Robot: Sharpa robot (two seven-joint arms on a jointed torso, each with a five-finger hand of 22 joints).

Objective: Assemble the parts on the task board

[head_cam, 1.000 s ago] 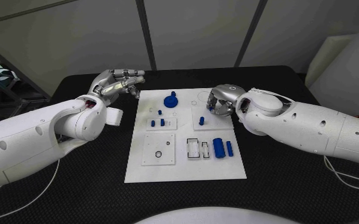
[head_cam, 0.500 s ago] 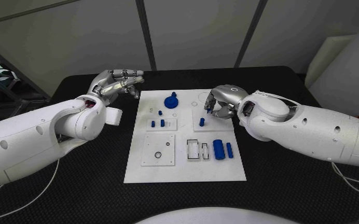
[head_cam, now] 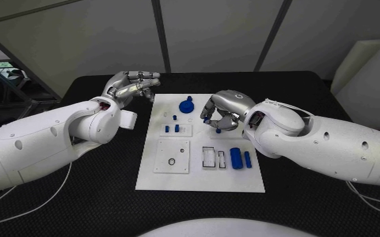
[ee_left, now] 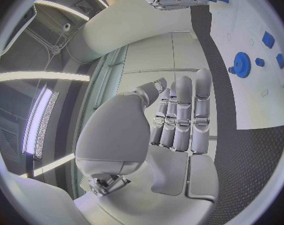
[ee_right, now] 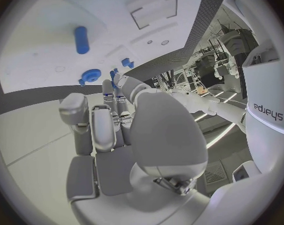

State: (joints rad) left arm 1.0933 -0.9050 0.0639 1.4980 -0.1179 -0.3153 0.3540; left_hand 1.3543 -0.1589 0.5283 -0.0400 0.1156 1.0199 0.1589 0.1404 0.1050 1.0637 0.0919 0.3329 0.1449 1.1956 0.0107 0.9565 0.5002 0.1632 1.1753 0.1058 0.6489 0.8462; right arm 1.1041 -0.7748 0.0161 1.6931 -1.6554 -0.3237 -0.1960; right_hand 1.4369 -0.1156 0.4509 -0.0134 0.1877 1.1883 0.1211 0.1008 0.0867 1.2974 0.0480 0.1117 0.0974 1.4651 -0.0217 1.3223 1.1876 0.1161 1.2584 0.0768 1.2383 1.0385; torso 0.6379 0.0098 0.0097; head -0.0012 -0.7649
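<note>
The white rectangular task board (head_cam: 202,179) lies in the middle of the black table (head_cam: 308,193). On its far part sits a round blue gear-shaped part (head_cam: 186,106), also seen in the left wrist view (ee_left: 242,64). Nearer, on the left side of the board, small blue pegs (head_cam: 172,129) stand in a little white square block. On the near right part lies a thick blue cylinder (head_cam: 235,156), and just beside it a thinner blue bar (head_cam: 247,159); next to them are narrow rectangular slots (head_cam: 206,157) in the plate. A white square block with an oval hole (head_cam: 173,161) is on the near left part.

The right hand (head_cam: 224,111) is over the middle right part of the board, with its fingers (head_cam: 212,112) curled downward. A small blue part (head_cam: 218,130) shows just under it, but I cannot tell if the fingers hold this part or only hang above it. The right wrist view also shows something blue at the fingertips (ee_right: 114,78), not clearly.

The left hand (head_cam: 132,87) is beside the far left corner of the board, above the table. Its fingers (ee_left: 182,115) are bent inward and hold nothing.

On the right forearm, the word "sharpa" (ee_right: 269,110) can be read in the right wrist view.
</note>
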